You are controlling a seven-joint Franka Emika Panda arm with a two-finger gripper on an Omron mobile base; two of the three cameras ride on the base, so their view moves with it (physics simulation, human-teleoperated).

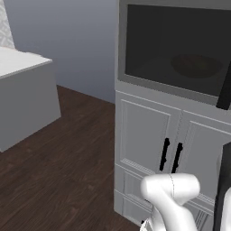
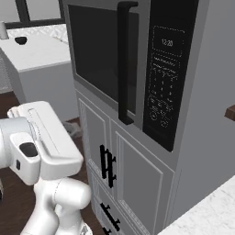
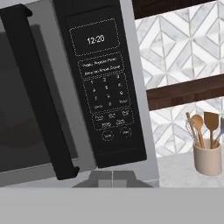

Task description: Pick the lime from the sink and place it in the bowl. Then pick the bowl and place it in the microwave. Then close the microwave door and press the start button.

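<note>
Now the microwave door (image 2: 108,64) looks shut, and through its dark glass I can see faintly the bowl (image 1: 195,65) resting inside the microwave (image 1: 173,45); I cannot make out the lime in it. So I judge that only the start button is left. The gripper (image 3: 112,178) has its two dark tips pressed together with nothing between them, and it hangs a little way off from the front of the microwave. Ahead of the tips and above them is the black control panel (image 3: 105,87), with the two round buttons (image 3: 117,133) in its lowest row closest to the tips. To the left of the tips stands the long black door handle (image 3: 41,96), and far to the right a beige pot of wooden spoons (image 3: 207,153) sits on the counter.

What can go wrong here, I think, is mostly a matter of aim. The two round buttons lie close beside each other, and their small writing is too blurred for me to read, so a push slightly to one side could hit the wrong one. The number keys are just above, so coming in too high could press one of them instead. If the closed tips drift to the left, they may knock the handle and pull the door open. Also a slanted approach could slide across the smooth panel without pressing anything.
</note>
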